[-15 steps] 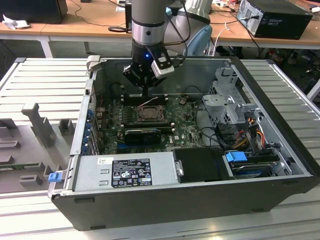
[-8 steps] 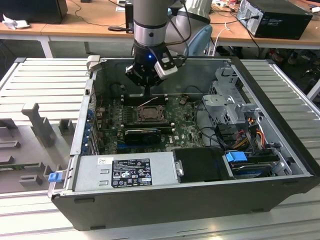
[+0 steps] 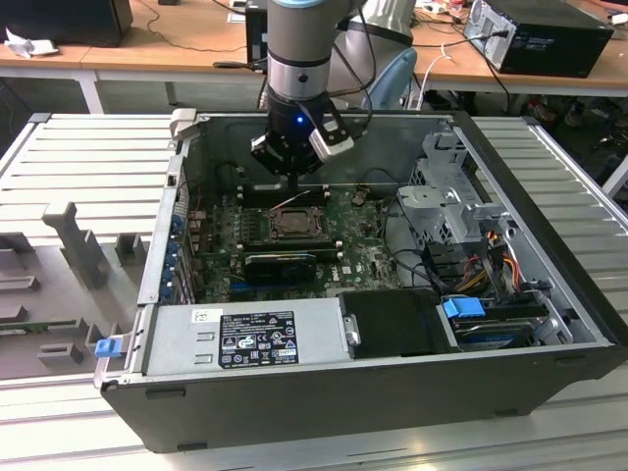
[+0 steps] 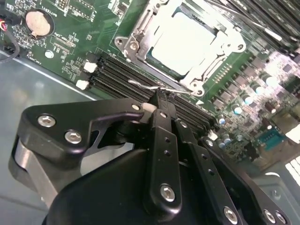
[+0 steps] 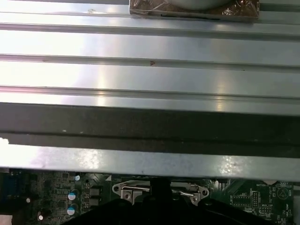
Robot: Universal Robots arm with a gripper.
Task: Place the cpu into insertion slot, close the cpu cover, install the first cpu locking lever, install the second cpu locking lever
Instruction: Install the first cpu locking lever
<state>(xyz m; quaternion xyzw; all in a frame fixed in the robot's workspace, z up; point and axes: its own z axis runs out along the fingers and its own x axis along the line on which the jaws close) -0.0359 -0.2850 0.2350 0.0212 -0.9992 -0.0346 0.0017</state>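
In the second wrist view the gripper [image 4: 160, 101] fills the lower frame, its black fingers [image 4: 161, 140] drawn narrow together, tips at a thin wire lever [image 4: 154, 87]; whether they pinch it is hidden. Just beyond, upper centre, the cpu [image 4: 183, 42] lies in its socket under the cpu cover [image 4: 136, 35]. In the exterior view the arm [image 3: 299, 59] hides part of the case's [image 3: 324, 392] far wall.

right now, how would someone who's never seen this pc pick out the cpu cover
Start at the open computer case and look down at the green motherboard inside. Near its middle, just ahead of the gripper, the cpu cover is a metal square frame lying around the pale, flat cpu. Unlike the long dark memory slots beside it, it is square with a large central opening.
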